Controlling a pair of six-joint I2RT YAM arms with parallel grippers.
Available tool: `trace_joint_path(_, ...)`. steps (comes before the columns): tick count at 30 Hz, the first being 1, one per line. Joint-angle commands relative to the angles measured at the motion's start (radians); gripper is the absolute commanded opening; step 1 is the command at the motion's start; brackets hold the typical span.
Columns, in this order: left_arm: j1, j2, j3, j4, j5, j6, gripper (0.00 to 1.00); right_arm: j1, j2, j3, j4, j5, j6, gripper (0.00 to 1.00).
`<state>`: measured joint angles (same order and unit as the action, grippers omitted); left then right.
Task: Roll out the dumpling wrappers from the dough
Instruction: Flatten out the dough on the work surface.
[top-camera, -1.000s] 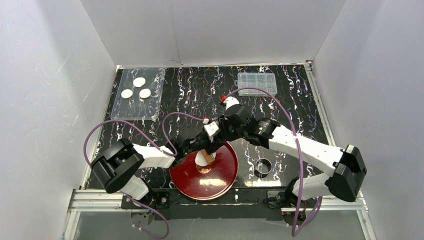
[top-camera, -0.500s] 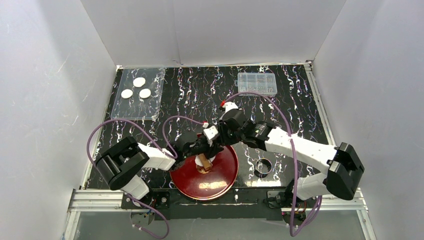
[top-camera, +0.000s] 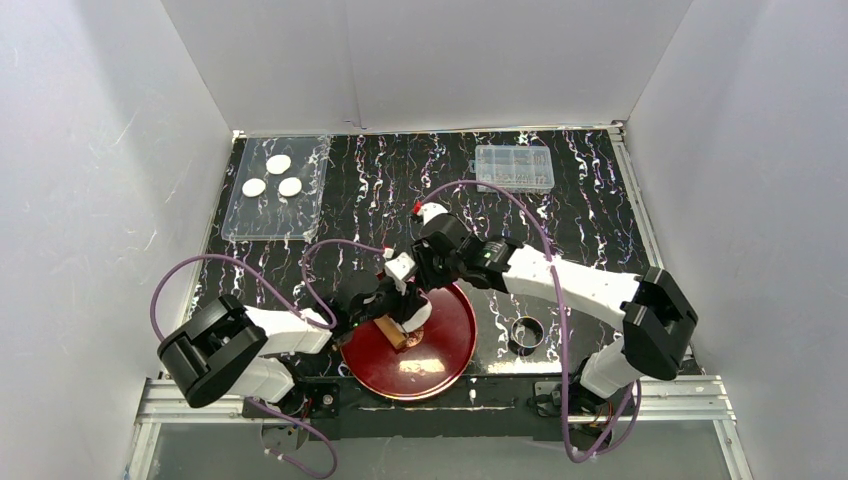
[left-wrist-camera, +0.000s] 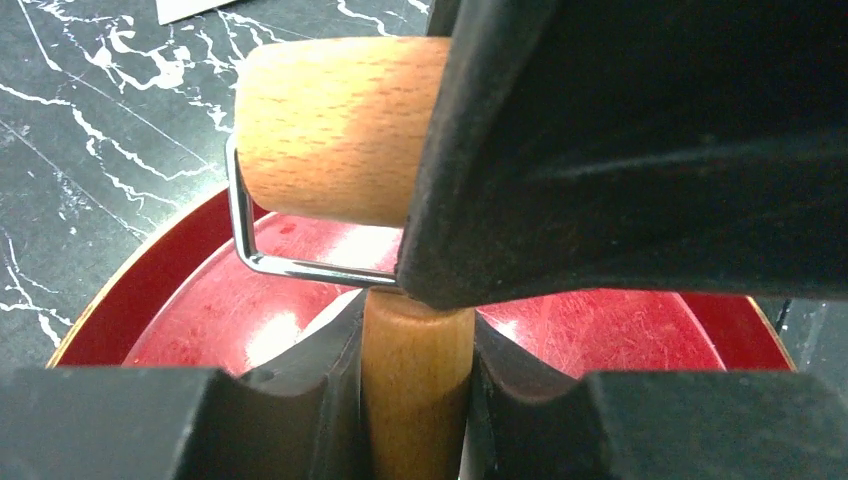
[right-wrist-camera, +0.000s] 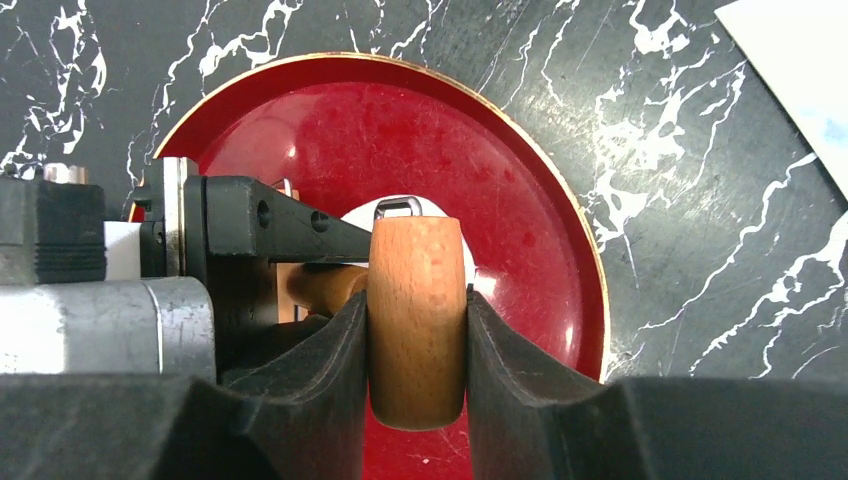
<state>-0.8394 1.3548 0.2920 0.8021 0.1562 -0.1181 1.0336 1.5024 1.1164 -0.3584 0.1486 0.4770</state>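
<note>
Roller (top-camera: 396, 328) edged left — left gripper (left-wrist-camera: 417, 345) clamps handle (left-wrist-camera: 417, 420), right gripper (right-wrist-camera: 417, 315) clamps drum (right-wrist-camera: 417, 260).

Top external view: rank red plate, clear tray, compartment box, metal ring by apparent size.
1. red plate, largest
2. clear tray, a close second
3. compartment box
4. metal ring, smallest

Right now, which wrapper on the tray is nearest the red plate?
The right-front wrapper; the left wrapper and back wrapper on the tray lie farther from the red plate.
</note>
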Motion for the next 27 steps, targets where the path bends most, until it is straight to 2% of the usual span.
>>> trace_joint_path(1, 0.002, 0.004, 0.052, -0.147, 0.023, -0.021, 0.0, 0.115, 0.05, 0.133, -0.031, -0.156, -0.131, 0.01)
trace_joint_path(6, 0.003, 0.013, 0.215, -0.172, 0.056, 0.11, 0.0, 0.081, -0.048, 0.185, -0.095, -0.071, -0.204, 0.01)
trace_joint_path(13, -0.002, 0.213, 0.305, 0.035, 0.129, 0.143, 0.0, 0.064, -0.143, 0.039, -0.01, 0.03, -0.227, 0.01)
trace_joint_path(21, -0.054, 0.381, 0.354, 0.078, 0.098, 0.153, 0.0, 0.064, -0.133, -0.062, 0.042, -0.008, -0.178, 0.01)
trace_joint_path(27, -0.076, 0.399, 0.3, 0.058, 0.055, 0.088, 0.0, 0.095, -0.12, -0.122, 0.051, -0.024, -0.113, 0.01)
